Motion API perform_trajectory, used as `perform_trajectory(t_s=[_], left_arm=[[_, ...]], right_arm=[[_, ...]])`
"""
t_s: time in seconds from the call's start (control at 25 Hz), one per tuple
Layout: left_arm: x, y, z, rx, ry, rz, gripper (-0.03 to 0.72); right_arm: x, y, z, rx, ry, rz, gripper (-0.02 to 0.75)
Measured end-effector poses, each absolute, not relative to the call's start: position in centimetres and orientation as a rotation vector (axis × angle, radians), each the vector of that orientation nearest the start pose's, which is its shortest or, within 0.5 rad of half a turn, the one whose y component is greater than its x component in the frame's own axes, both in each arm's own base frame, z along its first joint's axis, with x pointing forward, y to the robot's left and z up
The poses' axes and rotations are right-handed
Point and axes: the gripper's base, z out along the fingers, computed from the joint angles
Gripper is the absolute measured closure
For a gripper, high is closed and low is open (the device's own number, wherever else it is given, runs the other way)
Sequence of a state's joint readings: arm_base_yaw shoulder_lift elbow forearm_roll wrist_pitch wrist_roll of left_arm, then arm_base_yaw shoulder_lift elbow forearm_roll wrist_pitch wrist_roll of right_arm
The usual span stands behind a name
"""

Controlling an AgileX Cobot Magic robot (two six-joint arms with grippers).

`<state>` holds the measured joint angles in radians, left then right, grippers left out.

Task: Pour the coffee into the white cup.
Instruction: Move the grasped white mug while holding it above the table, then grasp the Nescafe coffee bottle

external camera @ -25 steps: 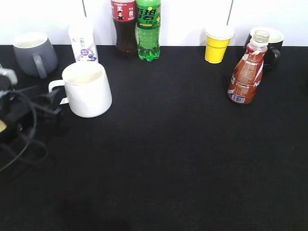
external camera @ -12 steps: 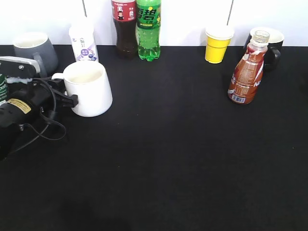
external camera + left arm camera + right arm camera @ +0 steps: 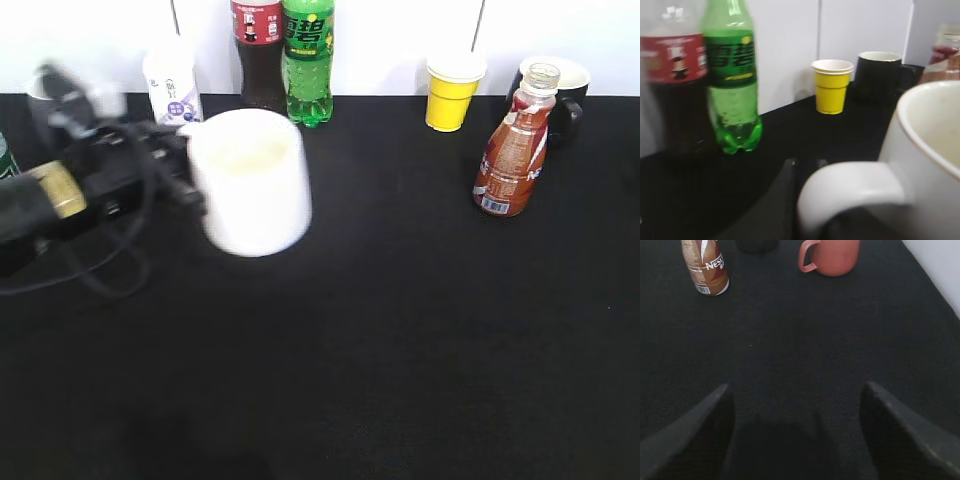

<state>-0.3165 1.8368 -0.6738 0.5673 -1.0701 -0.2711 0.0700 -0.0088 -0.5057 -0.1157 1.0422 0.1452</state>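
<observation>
The white cup [image 3: 250,180] is off the table at left centre, blurred by motion. My left gripper [image 3: 185,185] is shut on its loop handle. In the left wrist view the handle [image 3: 850,190] and cup wall [image 3: 925,150] fill the lower right, with the left gripper [image 3: 805,165] clamped at the handle. The coffee bottle [image 3: 512,145], uncapped, with a red-brown label, stands upright at the right. It also shows in the right wrist view [image 3: 705,267], far ahead and to the left of my right gripper [image 3: 796,387], which is open and empty well above the black table.
A cola bottle [image 3: 258,55] and a green bottle [image 3: 307,60] stand at the back. A small white bottle [image 3: 172,85] is back left. A yellow paper cup [image 3: 453,90] and a black mug [image 3: 560,95] stand back right. A pink mug [image 3: 832,255] is beyond the coffee.
My left gripper reached the cup's handle, closed on it, and has lifted and carried the cup to the right. The coffee bottle has not moved.
</observation>
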Motion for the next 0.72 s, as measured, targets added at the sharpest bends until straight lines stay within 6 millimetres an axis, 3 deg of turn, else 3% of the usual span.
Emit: perform_trajectory(t_s=[0.16, 0.28, 0.4, 0.48, 0.72], left_arm=[[30.0, -15.2, 16.9, 0.695, 1.56, -0.63, 0.631], [29.9, -15.2, 16.8, 0.709, 1.564, -0.632, 0.631], [29.9, -15.2, 16.8, 0.709, 1.565, -0.632, 0.631], [29.9, -15.2, 16.7, 0.71, 1.571, -0.63, 0.631], [29.9, -15.2, 16.7, 0.71, 1.573, -0.629, 0.631]], right_arm=[[0.1, -0.6, 28.5, 0.079, 2.022, 0.046, 0.146], [5.7, 0.6, 30.7, 0.076, 1.988, 0.165, 0.146], [12.0, 1.0, 30.8, -0.013, 1.936, 0.104, 0.146], [15.1, 1.1, 29.4, -0.015, 1.83, 0.092, 0.146], [20.3, 1.2, 20.9, -0.002, 1.808, 0.068, 0.146]])
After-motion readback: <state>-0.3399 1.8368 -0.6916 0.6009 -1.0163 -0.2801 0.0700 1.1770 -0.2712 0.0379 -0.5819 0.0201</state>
